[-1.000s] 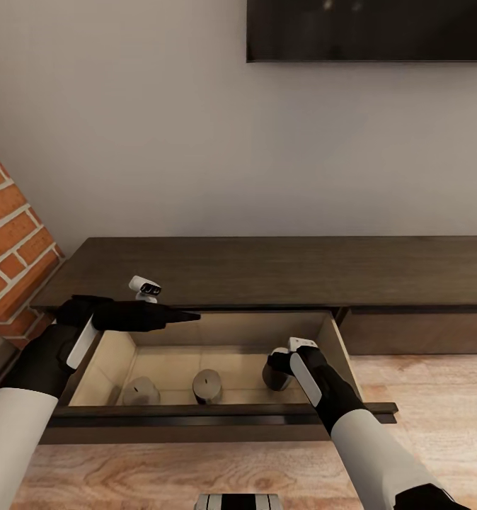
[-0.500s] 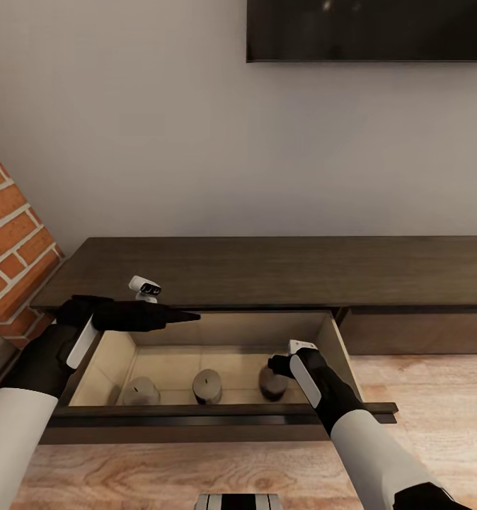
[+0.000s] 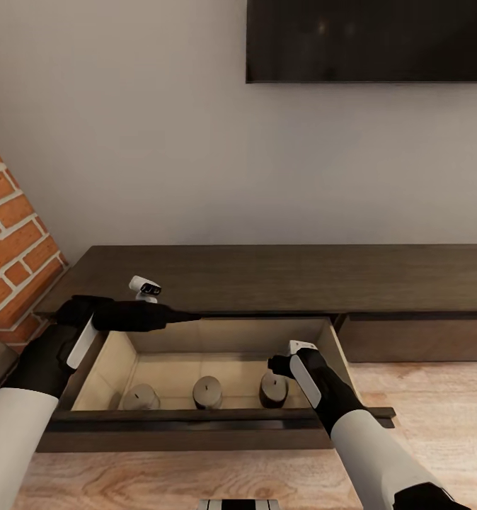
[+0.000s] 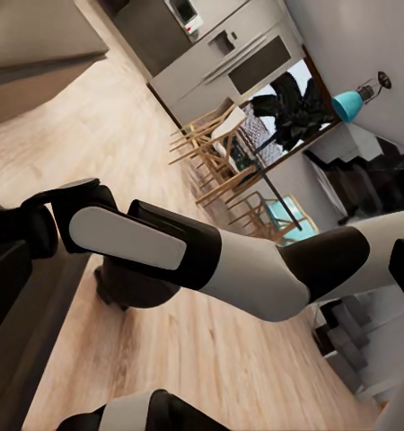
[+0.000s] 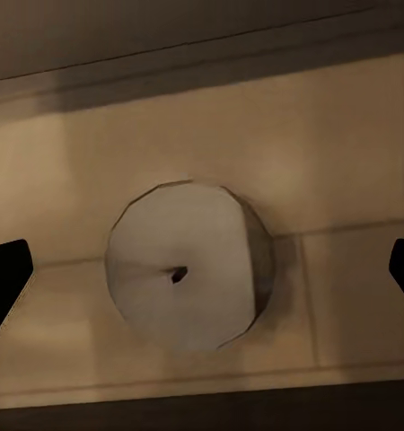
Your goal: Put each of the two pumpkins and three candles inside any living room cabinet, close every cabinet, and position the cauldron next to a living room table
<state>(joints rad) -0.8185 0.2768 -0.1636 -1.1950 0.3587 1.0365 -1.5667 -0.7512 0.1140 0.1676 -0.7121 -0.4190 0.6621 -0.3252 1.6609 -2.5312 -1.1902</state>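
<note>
Drawer: the cabinet (image 3: 281, 276) has one drawer (image 3: 118, 354) pulled out toward the robot, pale interior exposed, so things can be lowered in from above.
Candles: three grey candles stand in a row along the drawer's front edge, the left candle (image 3: 141, 397), the middle candle (image 3: 207, 390) and the right candle (image 3: 273, 389), each apart from its neighbour, upright, wick up.
Right tool (image 3: 279, 365): hangs directly over the right candle; in the right wrist view the candle (image 5: 188, 265) sits alone between the two dark fingertips (image 5: 6, 278), which stand wide and touch nothing, so it is released.
Left tool (image 3: 185, 316): reaches level over the drawer's back edge, fingers spread wide open, holding nothing, parked clear of the drop.
Progress: all three candles look stowed; pumpkins, the cauldron and closing the drawer remain, judging by this view.
Risk: shutting the drawer fast could topple the candles.
</note>
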